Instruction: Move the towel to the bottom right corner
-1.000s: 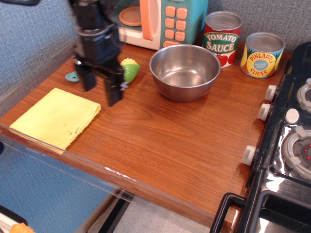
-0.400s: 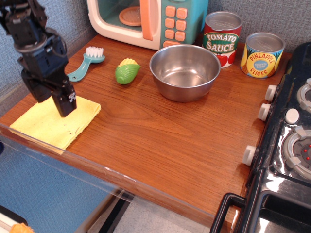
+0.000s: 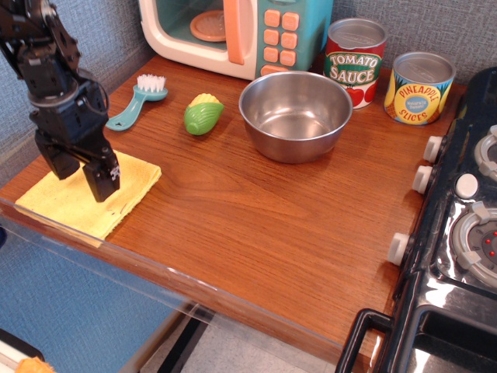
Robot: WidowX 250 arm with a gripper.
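Observation:
The pale yellow towel (image 3: 116, 198) lies flat at the front left of the reddish-brown countertop (image 3: 264, 225). My black gripper (image 3: 80, 177) is open and points down over the towel, its fingertips (image 3: 102, 185) at or just above the cloth; I cannot tell whether they touch it. The arm hides the towel's middle. The bottom right corner (image 3: 365, 299) of the countertop lies next to the black toy stove (image 3: 458, 256) with white knobs, far from the gripper.
A steel bowl (image 3: 296, 115) stands at the back middle. A green toy corn (image 3: 203, 113) and a teal brush (image 3: 136, 99) lie left of it. A toy microwave (image 3: 237, 31) and two cans (image 3: 355, 59) (image 3: 419, 87) line the back wall.
My gripper moved left from near the corn to above the towel, then lowered a little over it. The towel has not moved.

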